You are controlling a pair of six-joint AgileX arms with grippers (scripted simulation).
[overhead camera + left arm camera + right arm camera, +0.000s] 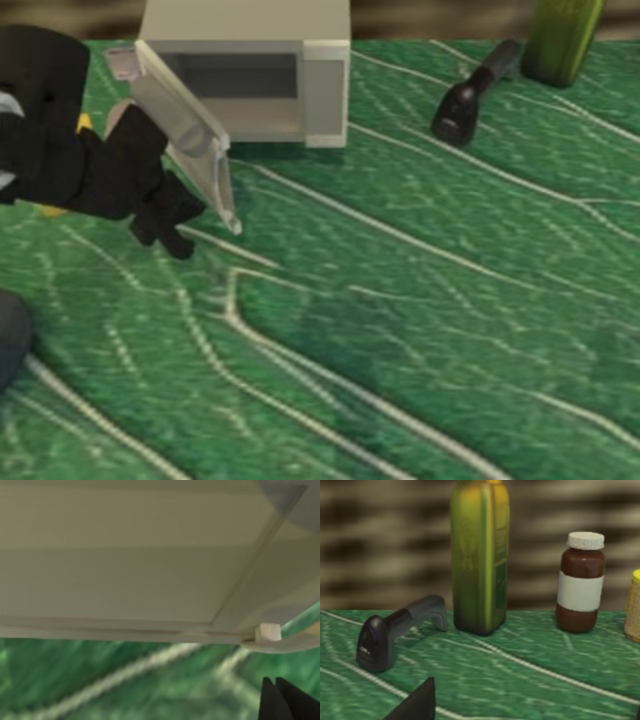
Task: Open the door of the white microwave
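Note:
The white microwave (300, 30) stands at the back of the table, left of centre. Its door (185, 130) has swung out to the left and stands partway open, so the cavity shows. My left gripper (185, 228) hangs just left of the door's free edge, closed, with nothing between its fingers. The left wrist view is filled by the door's face (125, 570), with a small white block (268, 631) at its lower corner and two dark fingertips (280, 702) below it. My right gripper (530, 715) is open over the mat and does not show in the top view.
A black handheld scanner (470, 95) and a tall green bottle (562, 35) stand at the back right. The right wrist view also shows a brown jar (580, 582) and a yellow object (634, 605). Something yellow (85, 122) peeks from behind the left arm.

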